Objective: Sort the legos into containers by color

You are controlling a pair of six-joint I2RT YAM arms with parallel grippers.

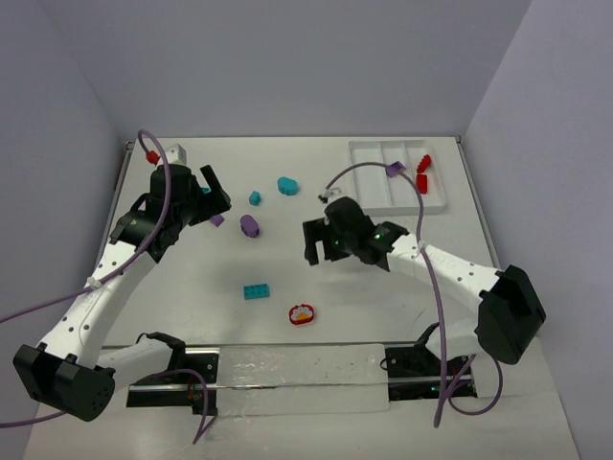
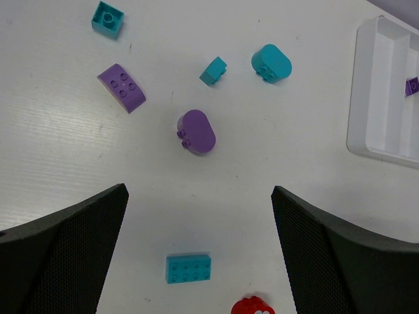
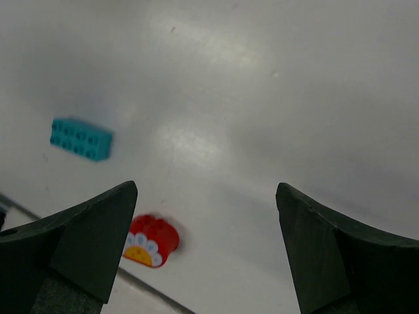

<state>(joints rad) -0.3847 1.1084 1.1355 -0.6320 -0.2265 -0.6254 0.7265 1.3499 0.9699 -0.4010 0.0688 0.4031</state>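
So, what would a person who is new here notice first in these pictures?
Loose legos scattered across the white table: teal ones, purple ones, and a red round piece with a white-yellow top nearest the front. Then the white tray at the far right, holding two red pieces in its right compartment and one purple piece in the middle one.

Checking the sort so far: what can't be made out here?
- Left wrist view: the tray runs off the right edge; only a sliver of a purple piece shows.
- Left wrist view: the red piece is cut by the bottom edge.
- Top view: the tray's red bricks are too small to make out in detail.
- Right wrist view: the teal brick is blurred.
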